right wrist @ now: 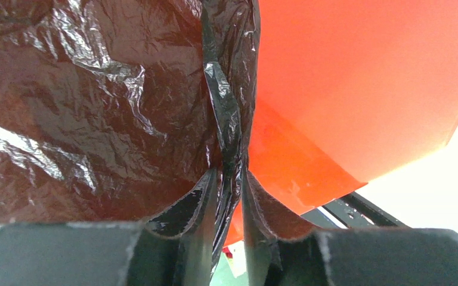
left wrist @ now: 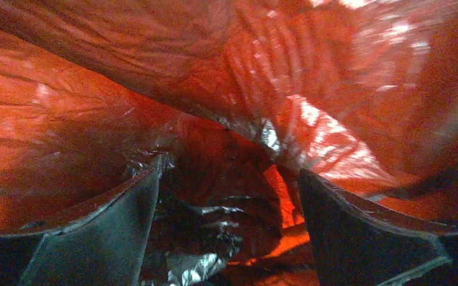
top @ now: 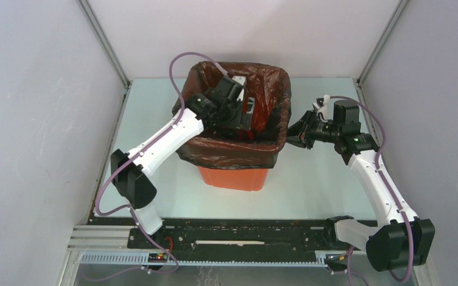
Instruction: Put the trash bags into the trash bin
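The orange trash bin (top: 234, 177) stands mid-table. The black trash bag (top: 229, 152) lines it, its edge draped over the rim on all sides. My left gripper (top: 238, 113) is down inside the bin, open, with crumpled bag (left wrist: 214, 220) between its fingers (left wrist: 104, 232) at the bottom. My right gripper (top: 292, 138) is at the bin's right outer side, slightly open and opening around a fold of the bag's overhang (right wrist: 229, 128), with the orange wall (right wrist: 364, 83) beside it.
White panels wall the table on the left, back and right. A black rail (top: 244, 233) with the arm bases runs along the near edge. Pale green table surface (top: 316, 185) surrounds the bin.
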Controlling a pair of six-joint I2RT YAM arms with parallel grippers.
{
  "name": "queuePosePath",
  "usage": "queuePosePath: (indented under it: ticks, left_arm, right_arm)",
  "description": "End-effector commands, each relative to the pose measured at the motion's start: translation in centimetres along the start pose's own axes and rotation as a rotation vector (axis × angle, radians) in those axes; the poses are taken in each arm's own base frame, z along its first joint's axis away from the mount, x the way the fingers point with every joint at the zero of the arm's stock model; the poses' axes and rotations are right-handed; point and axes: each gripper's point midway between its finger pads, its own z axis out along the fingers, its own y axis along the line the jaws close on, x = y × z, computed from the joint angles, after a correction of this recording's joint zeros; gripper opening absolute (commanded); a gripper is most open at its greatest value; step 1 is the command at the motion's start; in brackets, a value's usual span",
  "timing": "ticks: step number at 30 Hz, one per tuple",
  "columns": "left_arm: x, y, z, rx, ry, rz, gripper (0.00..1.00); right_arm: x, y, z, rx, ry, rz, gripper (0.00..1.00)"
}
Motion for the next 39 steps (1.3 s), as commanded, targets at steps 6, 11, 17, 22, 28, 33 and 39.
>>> queuePosePath:
  ticks: [6,11,17,22,28,33,39]
  left_arm:
    - [-6.7,-1.9,-13.3,0.165,-0.284,-0.001,0.98]
    - [-8.6,-1.6,-19.4,0.206,-0.420,0.001,1.00]
    - [-11.4,-0.9,-27.7,0.242,-0.619,-0.034,1.00]
    - [-12.9,2.1,-34.9,0.205,-0.829,-0.179,1.00]
    - [-12.9,5.2,-41.2,0.206,-1.095,-0.276,1.00]
    - [-12.3,7.3,-44.2,0.152,-1.185,-0.303,1.00]
    - [-12.2,10.0,-48.3,0.049,-1.283,-0.324,1.00]
  right_arm:
    - [-1.0,3.0,-2.8,-0.003,-0.087,-0.122,0.49]
    - [-1.2,2.4,-5.5,0.078,-0.157,-0.148,0.63]
    - [-1.4,4.4,-10.1,0.107,-0.282,-0.258,0.73]
    - [-0.5,9.8,-14.3,0.119,-0.418,-0.457,0.79]
    - [2.1,16.4,-19.4,0.071,-0.601,-0.647,0.99]
    - [3.6,19.7,-22.5,0.048,-0.732,-0.707,1.00]
    - [4.6,22.2,-24.1,-0.013,-0.807,-0.758,1.00]
